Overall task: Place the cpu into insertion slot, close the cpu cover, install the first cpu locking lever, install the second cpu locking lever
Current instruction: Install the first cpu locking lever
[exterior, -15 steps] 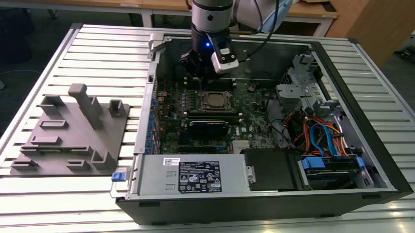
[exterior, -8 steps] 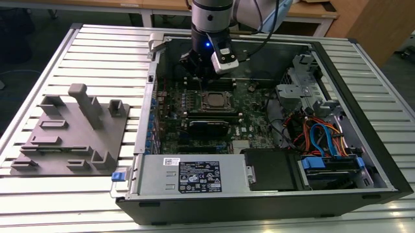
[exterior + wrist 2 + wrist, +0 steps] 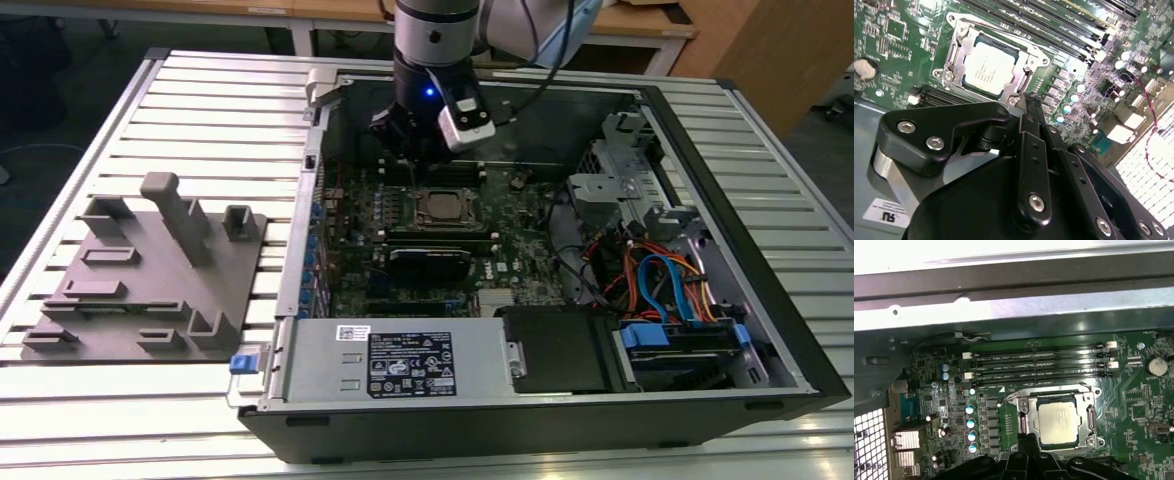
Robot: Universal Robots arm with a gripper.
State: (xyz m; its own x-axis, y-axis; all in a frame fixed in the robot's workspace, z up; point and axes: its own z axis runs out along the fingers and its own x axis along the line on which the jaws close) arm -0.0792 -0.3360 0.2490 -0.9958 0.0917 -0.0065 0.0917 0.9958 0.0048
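Gripper – fingers drawn together, nothing between them. The tip sits just beside one edge of the insertion slot; whether it touches the board I cannot tell.

The cpu lies seated in the slot, silver-grey top up. The cpu cover lies flat around it, its cut-out framing the chip. In the exterior view the arm stands over the far side of the socket, inside the open computer case.

Writing – faint lines of print on the chip's top, which I cannot make out. In the first wrist view, white lettering runs beside the memory slots, also unreadable. On the grey power supply housing are a black label dense with white text and marks, and a small white sticker.
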